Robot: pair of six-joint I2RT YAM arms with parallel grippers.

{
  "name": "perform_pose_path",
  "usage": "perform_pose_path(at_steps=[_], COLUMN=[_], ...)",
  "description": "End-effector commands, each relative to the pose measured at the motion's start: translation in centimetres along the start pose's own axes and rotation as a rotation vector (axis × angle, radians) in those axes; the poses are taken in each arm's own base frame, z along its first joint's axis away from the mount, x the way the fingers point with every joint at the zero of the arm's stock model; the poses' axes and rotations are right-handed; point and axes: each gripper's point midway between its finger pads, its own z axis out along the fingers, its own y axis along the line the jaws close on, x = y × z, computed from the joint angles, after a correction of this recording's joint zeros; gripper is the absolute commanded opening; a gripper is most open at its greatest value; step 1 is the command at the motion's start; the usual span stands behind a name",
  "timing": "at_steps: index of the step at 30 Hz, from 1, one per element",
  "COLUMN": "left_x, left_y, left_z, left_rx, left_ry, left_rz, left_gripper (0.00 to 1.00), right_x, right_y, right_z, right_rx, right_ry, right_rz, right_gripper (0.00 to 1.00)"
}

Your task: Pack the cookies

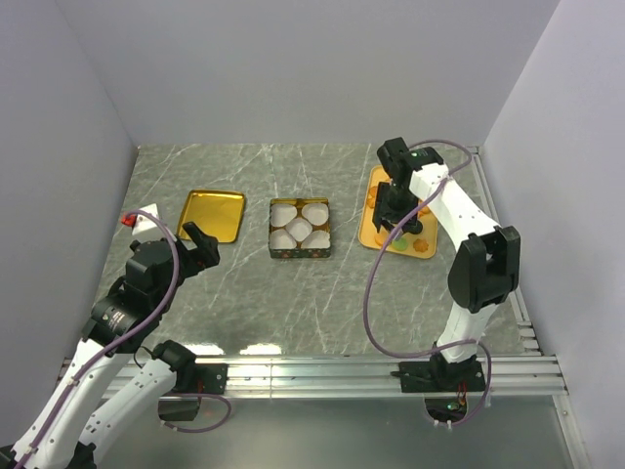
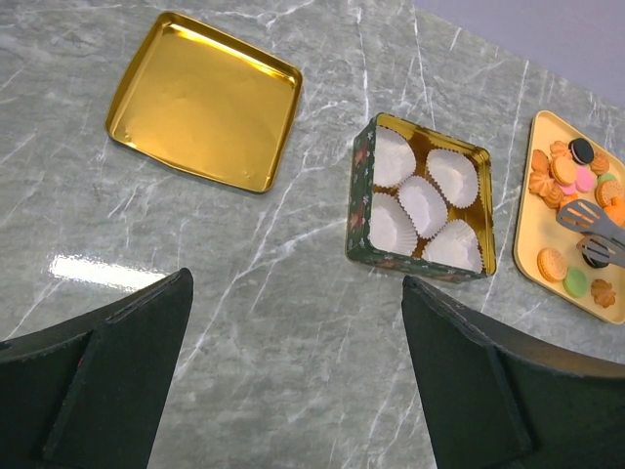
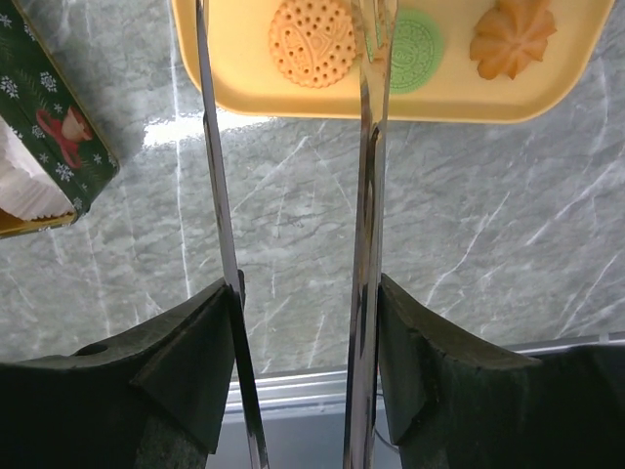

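The R gripper (image 3: 306, 293) is squeezing a pair of metal tongs (image 3: 367, 195), w/ one finger pushing on each long arm. The tongs are pointing straight away from the gripper, & their long arms are reaching out over the yellow tray (image 3: 439, 98). The cookies (image 2: 566, 181) are lying flat on that tray, at the far right of the table.

In the R wrist view a dotted orange cookie (image 3: 312, 41) is sitting btw the two tong arms, right ahead of the gripper. A green cookie (image 3: 418, 44) is lying just beside it, partly hiding behind the right-hand arm. The tong tips are going off the top of that view, so I can't tell if they are touching a cookie yet.

The box (image 2: 361, 205) w/ its white paper cups (image 2: 422, 203) is sitting to the left of the tray, near but apart. So I think the next move is pinching the orange cookie w/ the tongs, then swinging left to the box.

The L gripper (image 2: 296, 293) is hanging wide open, holding nothing, well apart from the tray. The R gripper is the nearer one by far.
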Motion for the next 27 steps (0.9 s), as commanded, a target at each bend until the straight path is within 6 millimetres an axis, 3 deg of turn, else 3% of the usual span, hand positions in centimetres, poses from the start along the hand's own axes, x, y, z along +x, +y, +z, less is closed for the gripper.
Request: perform_pose_path(at_steps=[1,27], left_x=[-0.4,-1.2], left_y=[0.4,1.2], left_z=[0.1,0.4], left_rx=[-0.022,-0.037], left_ry=[-0.021,-0.044], left_rz=[-0.017,-0.028], left_gripper=[0.94,0.93], right_x=[-1.6,-5.1], right_y=[0.1,-2.2], right_z=[-0.1,3.1], right_rx=[-0.033,0.081], right_ry=[-0.022,0.023], right_rz=[0.012,0.033], right_gripper=[0.61,0.57])
